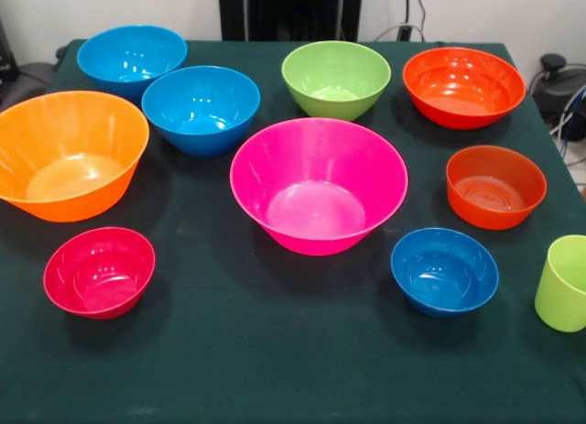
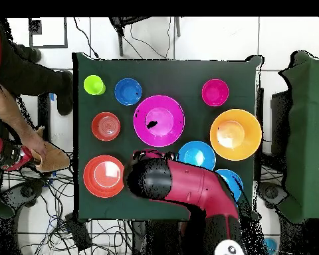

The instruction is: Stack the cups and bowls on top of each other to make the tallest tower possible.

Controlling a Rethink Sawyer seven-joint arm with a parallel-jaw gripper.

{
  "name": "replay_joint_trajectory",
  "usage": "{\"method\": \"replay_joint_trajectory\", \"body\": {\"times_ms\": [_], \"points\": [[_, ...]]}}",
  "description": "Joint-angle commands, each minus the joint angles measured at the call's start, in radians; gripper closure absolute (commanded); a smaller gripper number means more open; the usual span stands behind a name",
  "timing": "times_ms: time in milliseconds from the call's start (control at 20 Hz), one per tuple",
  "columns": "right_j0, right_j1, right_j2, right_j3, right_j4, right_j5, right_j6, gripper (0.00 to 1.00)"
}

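Since every bowl sits apart on the green surface (image 1: pixel 275 351) and nothing is stacked, the tower looks not yet begun; this reads as the opening step, choosing a base.

The large pink bowl (image 1: pixel 319 186) stands at the centre, with the large orange bowl (image 1: pixel 69 154) beside it at the left edge of the front view. Two medium blue bowls (image 1: pixel 200 108) sit at the far side, one touching the other or nearly so, then the green bowl (image 1: pixel 335 78) and a red-orange bowl (image 1: pixel 463 85). A smaller red-orange bowl (image 1: pixel 495 186), the small blue bowl (image 1: pixel 444 270), the small crimson bowl (image 1: pixel 99 270) and the lime-green cup (image 1: pixel 561 282) lie nearer the camera.

Only the overhead view shows the red and black arm (image 2: pixel 182 186), hanging above the green bowl's place and hiding it. Its jaws lie under the arm's head, so I cannot tell their opening or whether they hold anything.

Next, I judge, a descent onto one bowl's rim.
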Motion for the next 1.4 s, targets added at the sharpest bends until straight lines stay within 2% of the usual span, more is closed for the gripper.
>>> {"method": "replay_joint_trajectory", "body": {"times_ms": [50,450,850,1200,1400], "points": [[-0.044,0.155,0.122,-0.148,-0.061,0.003,-0.031,0.0],[-0.102,0.238,0.162,-0.275,-0.073,0.036,-0.078,0.0],[-0.145,0.319,0.2,-0.444,-0.09,0.095,-0.127,0.0],[-0.198,0.378,0.267,-0.59,-0.131,0.186,-0.251,0.0],[-0.232,0.415,0.301,-0.666,-0.145,0.247,-0.277,0.0]]}}
